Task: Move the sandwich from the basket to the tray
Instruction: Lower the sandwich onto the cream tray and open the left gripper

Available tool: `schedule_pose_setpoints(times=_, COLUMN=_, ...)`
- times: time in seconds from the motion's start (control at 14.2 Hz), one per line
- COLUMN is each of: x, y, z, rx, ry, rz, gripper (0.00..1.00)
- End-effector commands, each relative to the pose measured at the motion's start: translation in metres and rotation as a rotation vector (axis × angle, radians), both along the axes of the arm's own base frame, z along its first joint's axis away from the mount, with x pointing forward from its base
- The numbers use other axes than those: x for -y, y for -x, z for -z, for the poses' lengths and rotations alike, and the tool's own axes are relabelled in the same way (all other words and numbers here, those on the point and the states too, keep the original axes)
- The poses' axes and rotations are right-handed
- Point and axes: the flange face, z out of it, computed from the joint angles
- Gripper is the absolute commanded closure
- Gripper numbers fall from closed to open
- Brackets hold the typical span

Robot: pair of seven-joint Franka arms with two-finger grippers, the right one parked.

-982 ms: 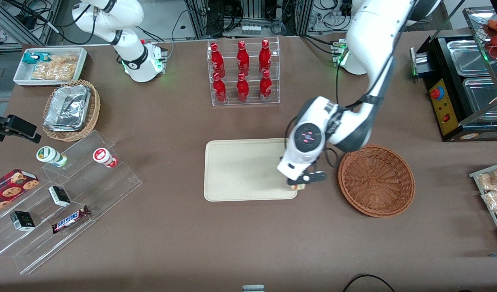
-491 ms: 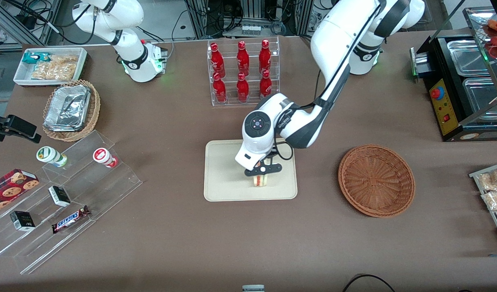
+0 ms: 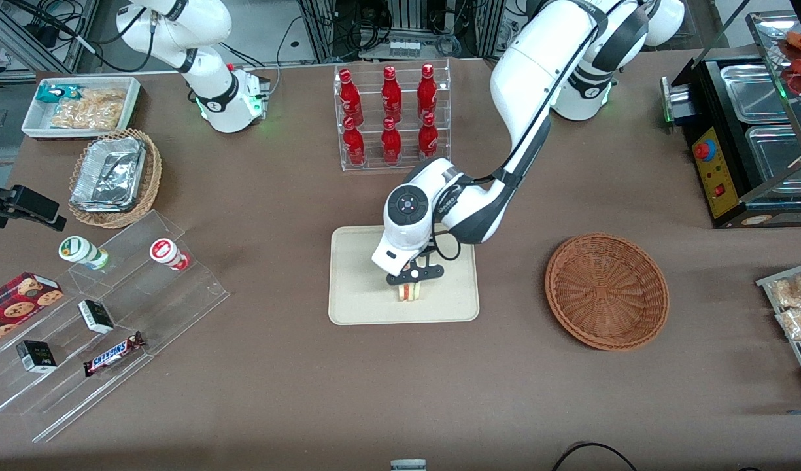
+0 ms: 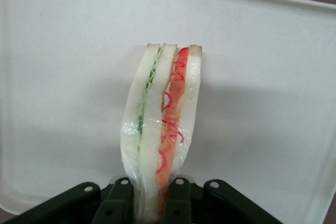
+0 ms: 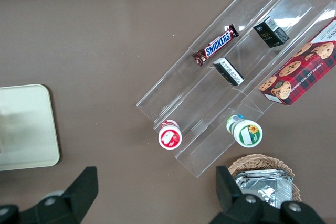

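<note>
My left gripper hangs over the middle of the cream tray, shut on the sandwich. The wrist view shows the wrapped sandwich upright on edge, pale bread with green and red filling, pinched at its base between my gripper and its black fingers, with the tray close beneath. I cannot tell whether the sandwich touches the tray. The reddish-brown wicker basket lies empty beside the tray, toward the working arm's end.
A clear rack of red bottles stands farther from the front camera than the tray. Stepped acrylic shelves with snacks, a tan basket of foil containers and a white snack bin lie toward the parked arm's end. A black appliance sits at the working arm's end.
My gripper carried the sandwich from the tray's edge nearest the basket to over the tray's middle, then shifted slightly toward the parked arm's end. It stays shut on the sandwich.
</note>
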Motion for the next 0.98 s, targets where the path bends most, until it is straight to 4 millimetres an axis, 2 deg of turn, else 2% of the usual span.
schedule_pose_setpoints(times=0.0, x=0.007, y=-0.003, z=-0.006, rx=-0.008, ry=0.032, rz=-0.02, gripper=0.78)
schedule_pose_setpoints(times=0.07, x=0.006, y=-0.004, z=-0.006, rx=-0.005, ry=0.033, rz=-0.02, gripper=0.48)
schedule_pose_setpoints(times=0.14, x=0.006, y=-0.004, z=-0.007, rx=-0.003, ry=0.033, rz=-0.012, gripper=0.1)
schedule_pose_setpoints(times=0.21, x=0.007, y=-0.003, z=-0.009, rx=0.003, ry=0.034, rz=0.012, gripper=0.0)
schedule_pose_setpoints(times=0.35, x=0.009, y=-0.004, z=-0.021, rx=0.018, ry=0.038, rz=0.026, gripper=0.0)
schedule_pose_setpoints(times=0.42, x=0.008, y=-0.006, z=-0.036, rx=0.034, ry=0.044, rz=0.028, gripper=0.0)
schedule_pose_setpoints(times=0.49, x=0.005, y=-0.008, z=-0.055, rx=0.053, ry=0.052, rz=0.026, gripper=0.0)
schedule_pose_setpoints(times=0.63, x=-0.004, y=-0.003, z=-0.106, rx=0.047, ry=0.032, rz=0.031, gripper=0.0)
schedule_pose_setpoints(times=0.77, x=-0.018, y=0.003, z=-0.146, rx=0.022, ry=-0.009, rz=0.04, gripper=0.0)
schedule_pose_setpoints(times=0.84, x=-0.026, y=0.006, z=-0.159, rx=0.011, ry=-0.044, rz=0.037, gripper=0.0)
schedule_pose_setpoints(times=0.91, x=-0.046, y=-0.002, z=-0.167, rx=0.006, ry=-0.092, rz=0.011, gripper=0.0)
